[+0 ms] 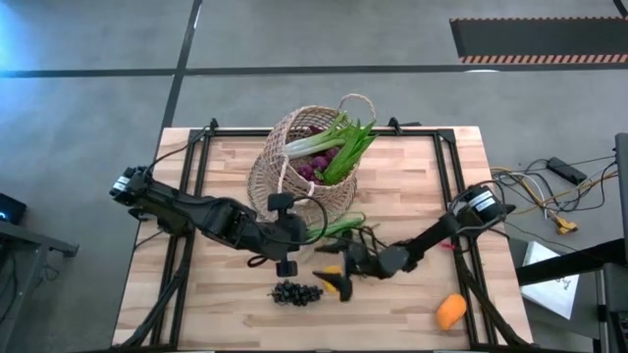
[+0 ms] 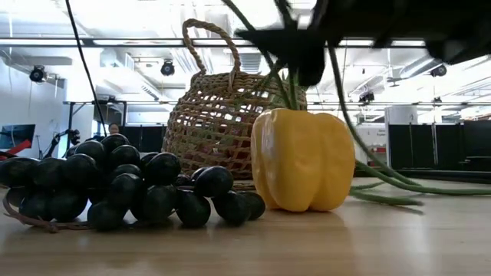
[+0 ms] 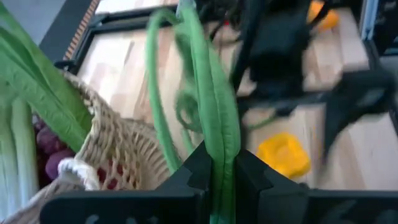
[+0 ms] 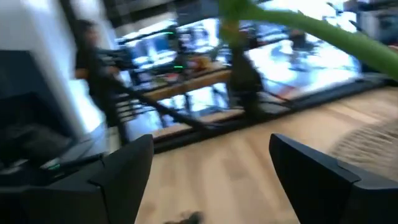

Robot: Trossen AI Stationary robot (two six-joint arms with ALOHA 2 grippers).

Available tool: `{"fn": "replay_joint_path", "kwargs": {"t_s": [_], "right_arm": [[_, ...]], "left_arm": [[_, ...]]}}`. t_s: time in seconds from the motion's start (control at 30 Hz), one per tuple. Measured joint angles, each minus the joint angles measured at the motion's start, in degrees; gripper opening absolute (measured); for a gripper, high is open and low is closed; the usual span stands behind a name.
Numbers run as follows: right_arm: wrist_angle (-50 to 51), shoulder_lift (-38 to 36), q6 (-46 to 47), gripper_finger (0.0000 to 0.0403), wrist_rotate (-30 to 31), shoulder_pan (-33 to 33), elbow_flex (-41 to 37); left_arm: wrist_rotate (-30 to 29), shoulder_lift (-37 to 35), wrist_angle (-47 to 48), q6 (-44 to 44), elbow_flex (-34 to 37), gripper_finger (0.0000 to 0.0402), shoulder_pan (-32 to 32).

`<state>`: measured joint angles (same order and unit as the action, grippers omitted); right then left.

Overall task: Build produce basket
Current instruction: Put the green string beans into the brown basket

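Observation:
The round wicker basket [image 1: 304, 162] stands at the table's far middle and holds a leek [image 1: 329, 137] and purple grapes [image 1: 312, 169]; it also shows in the left wrist view [image 3: 118, 146]. My left gripper [image 1: 312, 233], just in front of the basket, is shut on long green beans [image 1: 341, 225]. My right gripper [image 1: 347, 263] is open and empty [image 4: 205, 186], just above and beside a yellow pepper [image 1: 334, 282]. The pepper stands upright on the table [image 2: 299, 161]. Black grapes [image 1: 296, 292] lie to its left. My left gripper pinches a bundle of several long green bean strands [image 3: 219, 163] between its two fingers. The fingers slant down and point toward the table's right. The strands run on past the fingertips, curling, and their far lengths [image 2: 383, 190] trail down onto the table.
An orange [image 1: 450, 311] lies near the table's front right. The grapes [image 2: 115, 192] and the pepper sit close together near the front middle. A black frame [image 1: 196, 147] runs along the table's sides. A person shows in the room beyond the table [image 4: 90, 56].

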<state>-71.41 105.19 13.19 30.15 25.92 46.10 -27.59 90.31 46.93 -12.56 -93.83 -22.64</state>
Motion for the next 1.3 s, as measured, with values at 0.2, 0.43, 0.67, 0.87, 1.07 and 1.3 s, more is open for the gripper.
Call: {"fn": "replay_joint_path", "kwargs": {"t_s": [0.2,0.43,0.67,0.87,1.07,1.3], "right_arm": [[-13.25,4.45,-4.84,0.0306,3.07,-3.52,0.31],[-18.55,4.39,-15.27,0.0296,-0.97,-5.37,0.68],[-18.54,-0.39,-21.86,0.0295,-6.35,-5.55,0.6],[-18.21,-2.9,-22.23,0.0295,-10.02,-5.6,0.47],[-18.52,-4.04,-20.88,0.0295,-16.35,-5.6,0.38],[-15.4,-6.22,-16.69,0.0295,-23.09,-5.99,0.4]], "left_arm": [[0.09,0.01,-3.5,1.38,0.22,0.0014,-0.53],[0.24,0.04,-3.43,1.03,0.53,0.0014,-1.86],[0.28,-0.01,-3.43,-0.98,1.36,0.0014,-4.54],[-0.14,0.15,-3.62,-2.14,1.79,0.0014,-6.32],[-1.23,0.47,-3.51,-2.18,2.88,0.0014,-6.72],[-3.77,0.52,-5.88,-2.27,7.5,0.0014,-6.68]]}}
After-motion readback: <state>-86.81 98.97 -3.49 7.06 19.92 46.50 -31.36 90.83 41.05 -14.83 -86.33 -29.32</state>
